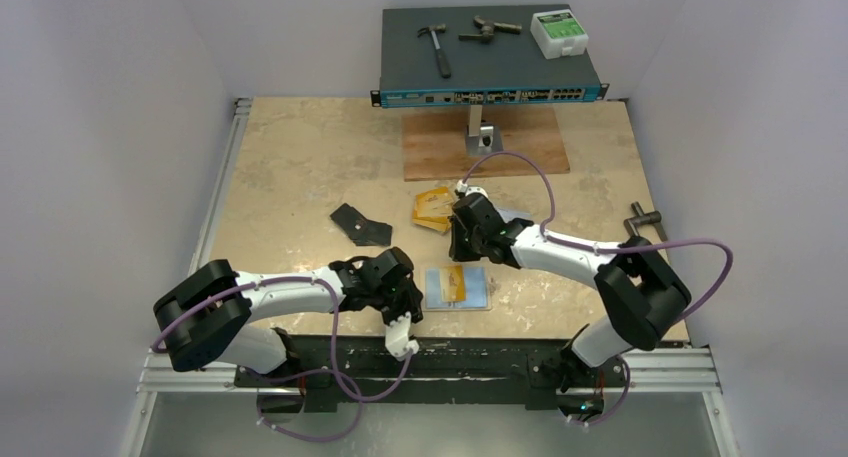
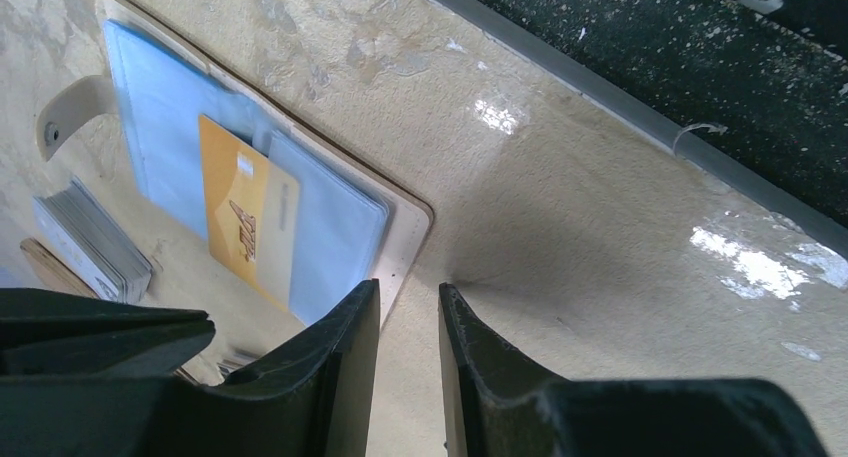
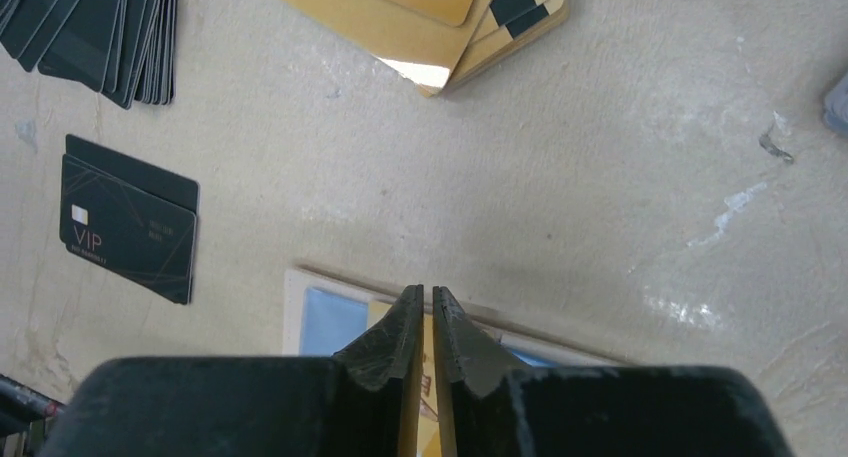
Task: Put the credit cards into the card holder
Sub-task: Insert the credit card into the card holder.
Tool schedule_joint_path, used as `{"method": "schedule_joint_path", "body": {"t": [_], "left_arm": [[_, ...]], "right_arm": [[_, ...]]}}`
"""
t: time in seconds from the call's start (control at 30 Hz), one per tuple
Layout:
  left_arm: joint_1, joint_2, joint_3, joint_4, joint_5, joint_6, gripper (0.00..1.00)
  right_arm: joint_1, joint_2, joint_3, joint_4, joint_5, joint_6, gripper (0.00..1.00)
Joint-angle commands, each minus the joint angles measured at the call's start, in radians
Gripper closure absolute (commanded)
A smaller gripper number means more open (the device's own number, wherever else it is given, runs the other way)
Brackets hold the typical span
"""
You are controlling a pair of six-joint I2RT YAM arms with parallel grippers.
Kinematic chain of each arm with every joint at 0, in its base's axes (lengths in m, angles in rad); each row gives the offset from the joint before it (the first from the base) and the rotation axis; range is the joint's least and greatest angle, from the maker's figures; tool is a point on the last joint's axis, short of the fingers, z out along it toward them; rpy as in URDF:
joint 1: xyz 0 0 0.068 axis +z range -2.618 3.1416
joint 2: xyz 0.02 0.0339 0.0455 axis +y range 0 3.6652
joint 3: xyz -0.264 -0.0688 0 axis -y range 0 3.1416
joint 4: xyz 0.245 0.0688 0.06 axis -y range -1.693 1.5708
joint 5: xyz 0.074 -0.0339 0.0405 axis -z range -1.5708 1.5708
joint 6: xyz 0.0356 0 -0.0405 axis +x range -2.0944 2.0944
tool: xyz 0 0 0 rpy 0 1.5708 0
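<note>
The tan card holder (image 1: 480, 299) lies open near the table's front edge, light-blue pockets up, with one orange-gold card (image 1: 453, 282) tucked in it. It also shows in the left wrist view (image 2: 405, 212) with that card (image 2: 245, 212). My left gripper (image 1: 412, 307) (image 2: 410, 297) is at the holder's near-left corner, jaws narrowly parted and empty. My right gripper (image 1: 462, 257) (image 3: 428, 295) hovers over the holder's far edge (image 3: 300, 297), jaws together and empty. A pile of orange-gold cards (image 1: 432, 209) (image 3: 430, 27) lies beyond it. A silvery stack (image 2: 90, 242) lies past the holder.
Black cards marked VIP (image 3: 130, 217) and a fan of dark cards (image 3: 100, 27) lie left of the right gripper, seen as black pieces (image 1: 360, 224) from above. A wooden board (image 1: 485, 147) and a network switch with tools on it (image 1: 490, 52) stand at the back. A metal handle (image 1: 645, 220) lies at the right.
</note>
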Motion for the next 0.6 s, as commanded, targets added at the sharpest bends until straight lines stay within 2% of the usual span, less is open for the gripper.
{"method": "schedule_joint_path", "body": {"t": [0.0, 0.57], "left_arm": [[-0.007, -0.008, 0.000, 0.026, 0.011, -0.006, 0.73], [-0.007, -0.002, -0.017, 0.039, 0.009, 0.010, 0.75]], "right_arm": [[-0.001, 0.033, 0.020, 0.115, 0.034, 0.020, 0.94], [0.014, 0.073, -0.048, 0.172, 0.020, 0.021, 0.99]]}}
